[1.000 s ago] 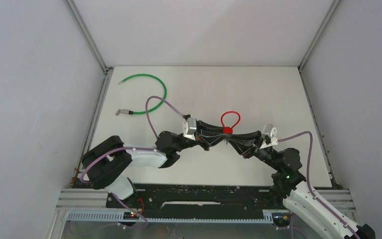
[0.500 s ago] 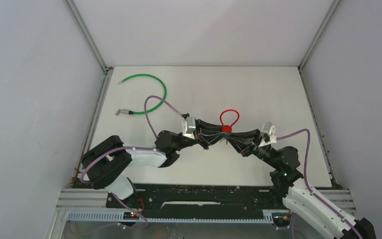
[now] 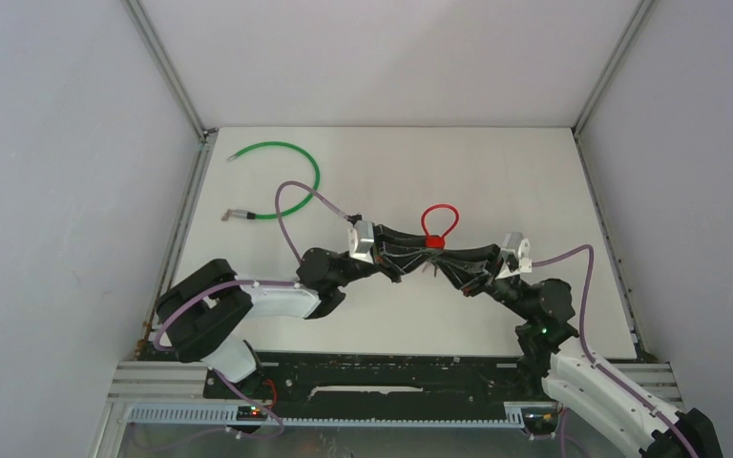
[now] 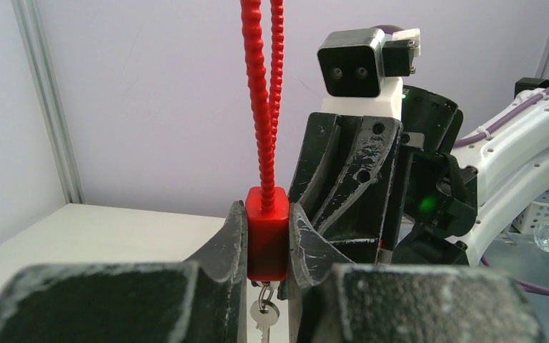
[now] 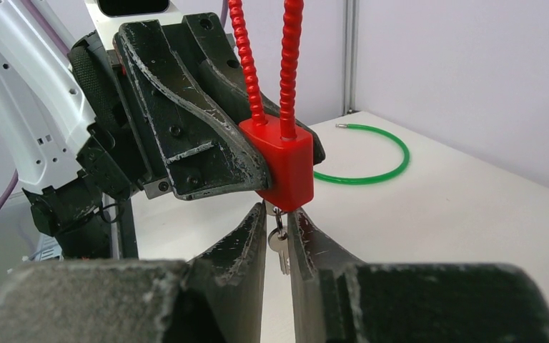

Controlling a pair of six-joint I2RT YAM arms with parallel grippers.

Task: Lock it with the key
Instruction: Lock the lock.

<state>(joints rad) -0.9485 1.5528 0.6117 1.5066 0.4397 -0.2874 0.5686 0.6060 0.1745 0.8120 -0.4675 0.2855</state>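
Observation:
A red padlock (image 3: 434, 242) with a ribbed red cable loop (image 3: 440, 218) is held above the middle of the table. My left gripper (image 4: 266, 236) is shut on the lock's block body (image 4: 266, 232) from both sides. A small silver key (image 5: 281, 246) hangs on a ring under the lock, and another key's head sits in the lock's underside. My right gripper (image 5: 279, 214) comes in from the right below the lock. Its jaws are slightly open around the key right under the block. In the left wrist view the hanging key (image 4: 264, 314) dangles between my fingers.
A green cable (image 3: 286, 181) with metal ends lies curled at the table's back left and shows in the right wrist view (image 5: 372, 164). Grey walls with aluminium rails close the table on three sides. The left arm's purple cable (image 3: 296, 205) arcs above the table.
Both grippers and the lock have drifted slightly away from the bases and a little left. The grips look unchanged.

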